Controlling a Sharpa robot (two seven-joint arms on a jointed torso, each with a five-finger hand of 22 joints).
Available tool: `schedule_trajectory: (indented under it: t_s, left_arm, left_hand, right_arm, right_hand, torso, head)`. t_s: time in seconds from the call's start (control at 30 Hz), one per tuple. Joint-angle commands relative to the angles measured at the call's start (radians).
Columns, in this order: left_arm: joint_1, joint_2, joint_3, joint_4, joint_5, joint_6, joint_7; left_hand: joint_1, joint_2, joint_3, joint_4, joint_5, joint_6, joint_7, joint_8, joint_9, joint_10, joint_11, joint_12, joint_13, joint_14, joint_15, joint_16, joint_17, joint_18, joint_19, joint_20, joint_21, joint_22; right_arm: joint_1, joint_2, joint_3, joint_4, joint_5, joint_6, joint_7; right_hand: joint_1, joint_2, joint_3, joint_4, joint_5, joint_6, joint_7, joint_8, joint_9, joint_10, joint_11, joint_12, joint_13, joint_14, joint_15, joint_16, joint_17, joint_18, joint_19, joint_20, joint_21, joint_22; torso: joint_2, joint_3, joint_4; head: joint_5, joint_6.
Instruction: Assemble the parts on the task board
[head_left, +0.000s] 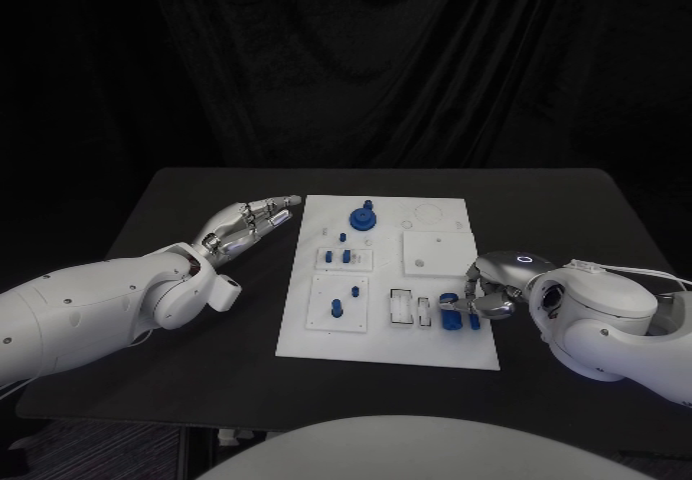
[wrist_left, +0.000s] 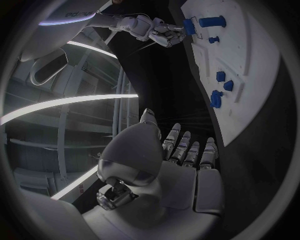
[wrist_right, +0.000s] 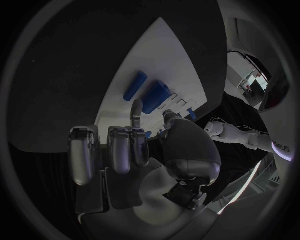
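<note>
While the right robot hand (head_left: 488, 292) reaches over blue parts (head_left: 456, 318) at the task board's (head_left: 387, 350) near right corner, grip indeterminate; left robot hand (head_left: 248, 226) open beside the board on the desk (head_left: 173, 200); next: secure pinch, then seating.

The table (head_left: 173, 200) was looked down upon from a camera on the robot's head, with the whole task board (head_left: 389, 350) taken in from well above. Each wrist view was taken from close behind its own hand, facing along the fingers toward the board. The task board and its blue parts (head_left: 362, 216) were shared by all three views.
</note>
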Motion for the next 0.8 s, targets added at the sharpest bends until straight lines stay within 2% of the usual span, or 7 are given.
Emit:
schedule_trajectory:
  t_s: [0.03, 0.3, 0.47, 0.67, 0.8]
  left_arm:
    - [-0.002, 0.000, 0.001, 0.000, -0.007, 0.008, 0.123]
    - [-0.003, 0.001, 0.001, -0.003, -0.007, 0.019, 0.110]
    - [-0.004, 0.002, 0.001, -0.003, -0.007, 0.026, 0.105]
    - [-0.004, 0.002, 0.001, -0.001, -0.007, 0.033, 0.103]
    - [-0.005, 0.000, 0.001, 0.000, -0.007, 0.032, 0.106]
  left_hand:
    - [0.010, 0.001, 0.006, 0.001, 0.012, -0.001, 0.006, -0.002, 0.000, -0.008, -0.002, -0.001, -0.001, 0.001, 0.008, -0.002, 0.000, 0.006, 0.002, 0.008, 0.004, 0.001]
    - [0.023, 0.002, 0.010, 0.000, 0.033, -0.002, 0.009, -0.002, 0.000, -0.012, -0.002, -0.004, -0.002, 0.001, 0.009, -0.002, 0.000, 0.008, 0.003, 0.010, 0.005, 0.002]
    - [0.026, 0.003, 0.011, 0.000, 0.037, -0.001, 0.016, -0.002, 0.000, -0.017, -0.003, -0.008, -0.003, 0.000, 0.011, -0.002, 0.000, 0.008, 0.005, 0.014, 0.007, 0.004]
    - [0.030, 0.004, 0.013, -0.001, 0.042, -0.003, 0.018, -0.003, 0.000, -0.020, -0.001, -0.009, -0.003, 0.001, 0.014, -0.002, 0.000, 0.008, 0.006, 0.017, 0.008, 0.005]
    - [0.032, 0.004, 0.013, -0.001, 0.044, -0.004, 0.019, -0.003, 0.000, -0.020, 0.001, -0.010, -0.003, 0.002, 0.016, -0.002, 0.000, 0.009, 0.007, 0.019, 0.009, 0.006]
  right_arm:
    - [-0.005, 0.006, 0.000, -0.004, -0.002, -0.019, 0.007]
    - [-0.013, 0.018, 0.000, -0.014, -0.002, -0.027, -0.006]
    - [-0.014, 0.025, 0.000, -0.022, -0.002, -0.009, -0.008]
    - [-0.019, 0.039, 0.000, -0.035, -0.002, 0.019, -0.013]
    - [-0.030, 0.040, 0.000, -0.039, -0.002, 0.027, -0.018]
  right_hand:
    - [-0.009, -0.004, -0.002, 0.004, -0.006, 0.009, -0.001, -0.006, 0.002, 0.106, -0.007, 0.003, 0.263, 0.098, -0.007, -0.002, 0.235, -0.016, 0.106, -0.006, 0.003, 0.263]
    - [-0.017, -0.012, -0.005, 0.004, -0.011, 0.013, -0.002, -0.009, 0.001, 0.106, -0.008, 0.003, 0.263, 0.097, -0.008, -0.005, 0.229, -0.015, 0.104, -0.007, 0.000, 0.262]
    - [-0.019, -0.016, -0.007, 0.004, -0.011, 0.015, -0.003, -0.012, 0.000, 0.106, -0.009, 0.003, 0.263, 0.095, -0.008, -0.009, 0.219, -0.013, 0.100, -0.008, -0.007, 0.259]
    - [0.020, 0.001, 0.015, -0.001, 0.009, 0.024, -0.001, -0.036, -0.007, 0.106, -0.007, 0.003, 0.263, 0.093, -0.008, -0.013, 0.210, -0.010, 0.096, -0.007, -0.014, 0.256]
    - [0.021, 0.002, 0.015, -0.001, 0.010, 0.024, -0.001, -0.037, -0.007, 0.106, -0.007, 0.003, 0.263, 0.091, -0.008, -0.018, 0.200, -0.008, 0.092, -0.007, -0.021, 0.254]
  torso:
    - [0.000, -0.0003, 0.0005]
    - [0.001, 0.0004, -0.0008]
    - [0.000, -0.0002, 0.0001]
    - [0.000, -0.0001, -0.0001]
    - [0.000, -0.0013, 0.0007]
  head:
    - [0.000, 0.000]
    - [0.004, 0.000]
    - [0.005, 0.000]
    - [0.005, 0.000]
    - [0.006, 0.000]
